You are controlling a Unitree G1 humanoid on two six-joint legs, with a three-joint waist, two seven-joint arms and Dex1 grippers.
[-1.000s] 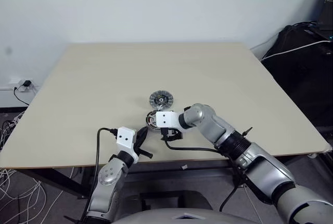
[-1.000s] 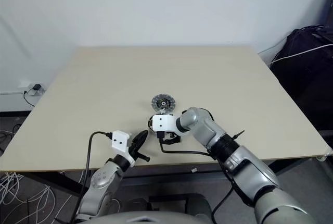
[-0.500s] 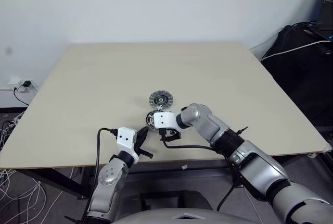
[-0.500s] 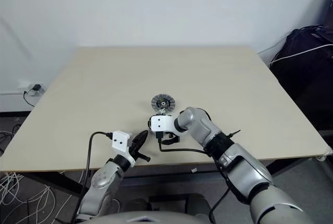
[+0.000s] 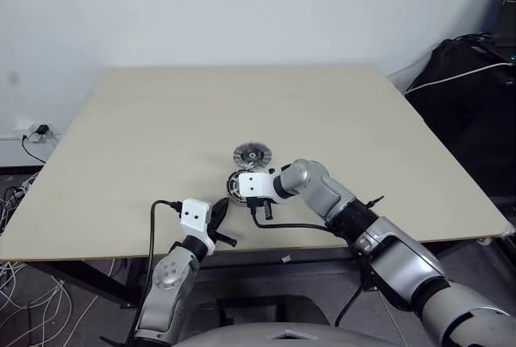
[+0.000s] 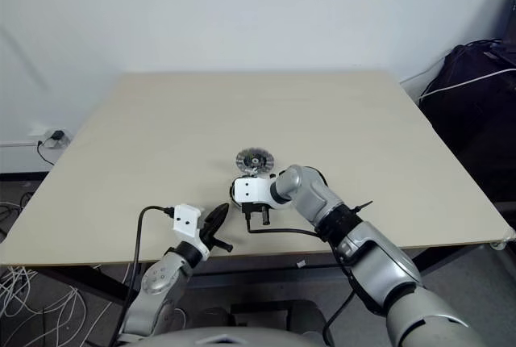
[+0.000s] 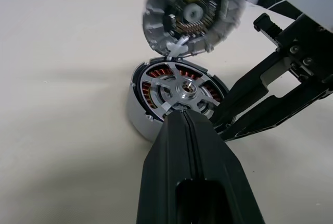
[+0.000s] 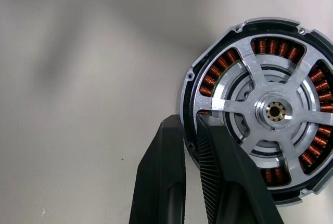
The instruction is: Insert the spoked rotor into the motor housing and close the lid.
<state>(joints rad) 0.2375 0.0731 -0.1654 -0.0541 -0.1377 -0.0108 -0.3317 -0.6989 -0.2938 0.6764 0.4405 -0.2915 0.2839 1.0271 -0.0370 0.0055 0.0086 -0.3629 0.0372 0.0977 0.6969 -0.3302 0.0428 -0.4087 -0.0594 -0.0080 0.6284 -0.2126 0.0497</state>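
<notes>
The motor housing sits on the desk, near the desk's front edge. The spoked rotor is seated inside the motor housing: its silver spokes and centre hub lie across the ring of copper-brown windings.

The lid is tilted just behind the motor housing, on the side away from the robot, close to it; whether the two touch cannot be told.

The right gripper points down at the rim of the motor housing. Its two black fingers are nearly closed, with a narrow gap between them, and straddle the housing's outer rim: one fingertip is outside the rim and the other just inside. Whether the fingers actually clamp the rim cannot be told.

The left gripper is fully closed and holds nothing. Its tips are just in front of the motor housing, on the robot's side.
</notes>
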